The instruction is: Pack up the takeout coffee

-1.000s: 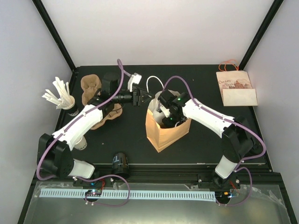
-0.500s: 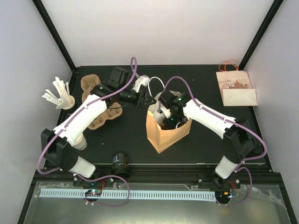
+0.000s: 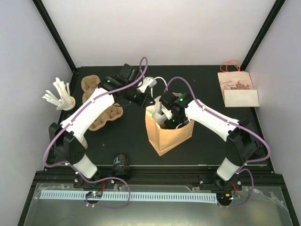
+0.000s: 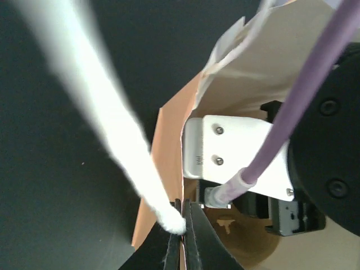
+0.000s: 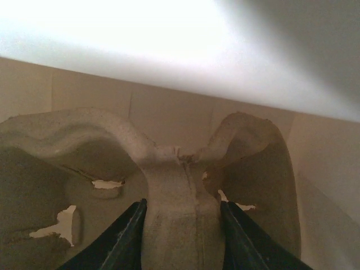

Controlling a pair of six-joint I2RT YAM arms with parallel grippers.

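A brown paper bag stands open at the table's middle. My left gripper is at its back left rim. In the left wrist view its jaws are shut on the bag's thin paper edge, right beside the base of the white rope handle. My right gripper reaches down inside the bag. There its fingers clasp the middle ridge of a pulp cup carrier lying on the bag's floor. A black cup lies on its side near the front edge.
Several more pulp carriers lie stacked at the left, under my left arm. A cup of white stirrers stands at the far left. A second, flat paper bag lies at the back right corner.
My left gripper moved only slightly at the bag's rim and shut on the paper edge. The right gripper stayed inside the bag on the carrier.
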